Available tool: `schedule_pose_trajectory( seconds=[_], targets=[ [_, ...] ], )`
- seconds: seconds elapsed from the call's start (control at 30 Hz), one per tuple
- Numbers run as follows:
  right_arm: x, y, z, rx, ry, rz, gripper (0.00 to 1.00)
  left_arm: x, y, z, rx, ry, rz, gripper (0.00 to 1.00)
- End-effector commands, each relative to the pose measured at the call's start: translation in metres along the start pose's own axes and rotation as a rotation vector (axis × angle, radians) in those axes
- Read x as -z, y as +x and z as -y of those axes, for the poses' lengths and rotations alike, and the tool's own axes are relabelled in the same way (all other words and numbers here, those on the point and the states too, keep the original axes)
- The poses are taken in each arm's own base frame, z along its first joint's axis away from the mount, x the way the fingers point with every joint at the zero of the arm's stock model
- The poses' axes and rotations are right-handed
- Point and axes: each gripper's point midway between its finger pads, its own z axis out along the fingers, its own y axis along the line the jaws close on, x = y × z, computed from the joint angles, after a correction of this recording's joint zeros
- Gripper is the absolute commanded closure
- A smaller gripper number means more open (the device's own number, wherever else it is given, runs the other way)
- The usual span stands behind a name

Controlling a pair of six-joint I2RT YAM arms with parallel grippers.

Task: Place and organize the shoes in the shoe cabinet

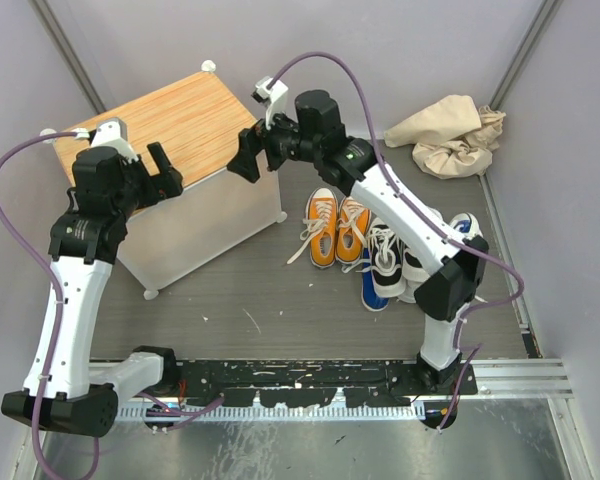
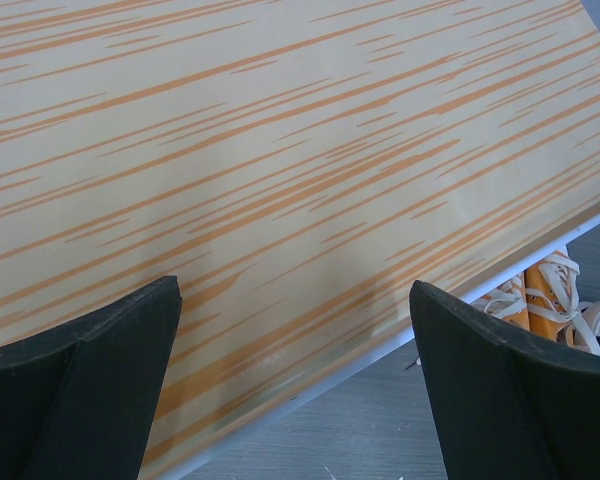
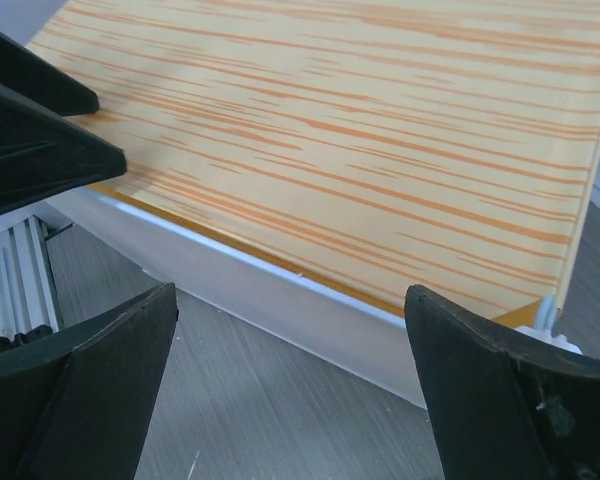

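Beside the cabinet (image 1: 185,115), all visible shoes (image 1: 337,232) lie unstowed on the table (image 1: 270,295); left claw (image 1: 164,170) and right claw (image 1: 244,153) gape wide, holding nothing.

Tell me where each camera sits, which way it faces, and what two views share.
Top external: above and behind the bases, looking down at the shoe cabinet and shoes; both arms show, left tool and right tool.
Left wrist: on the left arm, looking down over the cabinet's striped top; its open fingers frame it.
Right wrist: looking along the cabinet's front edge; its open fingers show.
Shared: both wrist views show the striped top.
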Motion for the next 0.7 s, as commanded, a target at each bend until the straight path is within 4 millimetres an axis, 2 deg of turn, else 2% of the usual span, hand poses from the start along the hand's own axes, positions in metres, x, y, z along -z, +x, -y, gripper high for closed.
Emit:
schedule_pose_trajectory(
  seconds=[0.0,0.17,0.37,0.5,0.67],
  targets=[
    [-0.011,-0.015,-0.001,-0.011,-0.023,0.041,0.0,0.003,-0.004,0.009,0.023,0.043,0.024,0.02],
    [-0.014,-0.005,0.002,-0.038,-0.012,0.021,0.0,0.007,-0.005,0.007,0.014,0.037,0.026,0.02],
    [0.002,0.008,-0.005,-0.057,-0.015,-0.016,0.0,0.01,-0.004,0.002,0.007,0.014,0.034,0.02],
    [0.018,0.017,-0.021,-0.066,-0.072,-0.053,0.0,0.007,-0.002,0.001,0.012,0.01,0.022,0.02],
    [0.047,0.028,-0.046,-0.07,-0.158,-0.09,0.0,0.006,-0.002,0.001,0.011,0.007,0.018,0.02]
  ],
)
